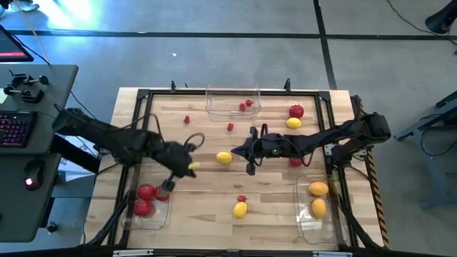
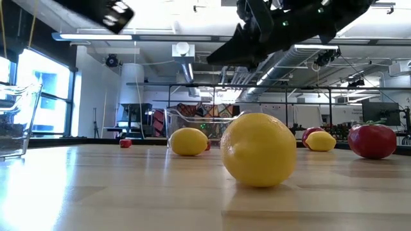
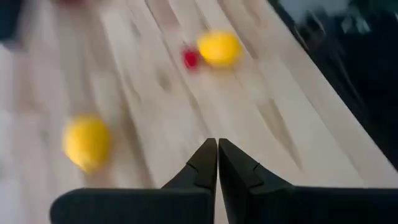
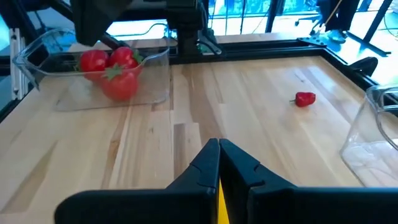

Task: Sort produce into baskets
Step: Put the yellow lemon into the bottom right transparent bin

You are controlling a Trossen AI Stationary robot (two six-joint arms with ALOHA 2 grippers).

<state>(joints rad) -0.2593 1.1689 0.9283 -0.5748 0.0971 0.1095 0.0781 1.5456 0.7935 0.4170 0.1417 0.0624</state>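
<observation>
tomatoes (image 1: 145, 199) lying in left clear basket (image 1: 163, 216) | orange lemons (image 1: 318, 198) sitting in right basket (image 1: 308, 225) | berries (image 1: 246, 104) resting in far basket (image 1: 214, 108) | yellow lemons (image 1: 224, 158) scattering across table (image 1: 271, 200) | left gripper (image 1: 191, 165) hovering, jaws clenched empty | right gripper (image 1: 251, 152) hovering mid-table, jaws clenched empty | showing no readable writing

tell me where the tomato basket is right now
In the high view the tomato basket sits at the table's near-left corner, holding red tomatoes, just below the left gripper.
</observation>
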